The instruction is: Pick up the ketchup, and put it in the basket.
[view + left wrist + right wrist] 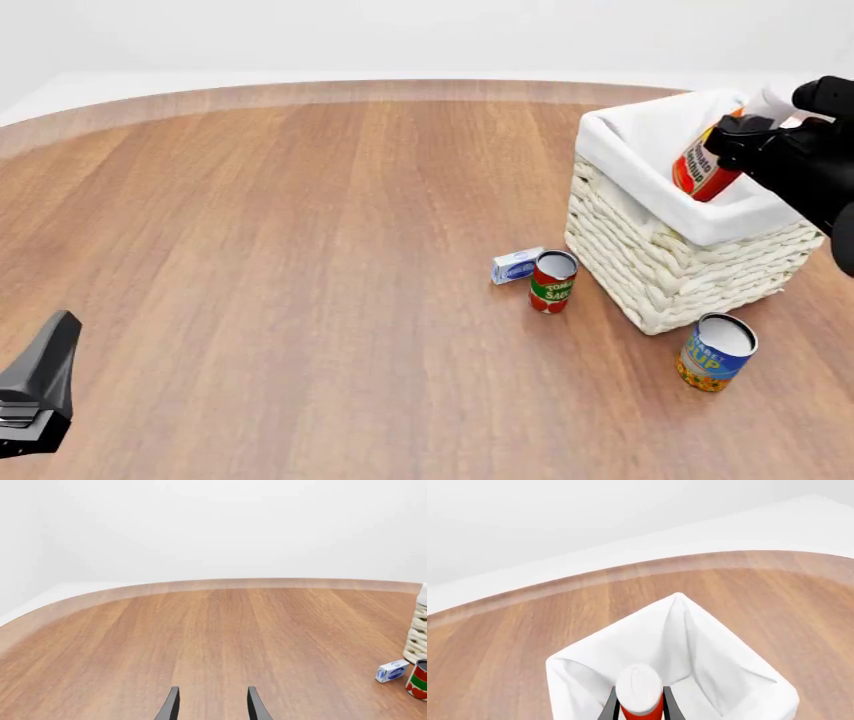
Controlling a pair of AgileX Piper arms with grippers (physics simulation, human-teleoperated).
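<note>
Fingers (670, 705) of the right gripper (639, 711) are clamped on either side of the red-orange plastic ketchup squeeze bottle (703, 168), just under its white cap, so it's a solid grasp. From the right wrist view you mostly just see that cap end-on, with a bit of red below it; the rest of the bottle is cut off by the picture's edge. In the front view the bottle sits tilted inside the top of the big square cream-white woven wicker basket (641, 255), with its lower part down behind the white cloth lining, so you can't tell whether it touches the bottom. The dark right arm covers the bottle's upper end there, and the label is only partly readable.

Just beside the basket's near-left wall stands a small red-and-green tomato sauce can (551, 281), with a little blue-and-white box (517, 265) lying next to it. A blue-and-yellow can (714, 352) stands near the basket's front corner.

Way off at the near-left of the wooden table (294, 250), the left gripper (212, 705) has its two dark fingers spread apart with nothing between them, only the tips showing.
</note>
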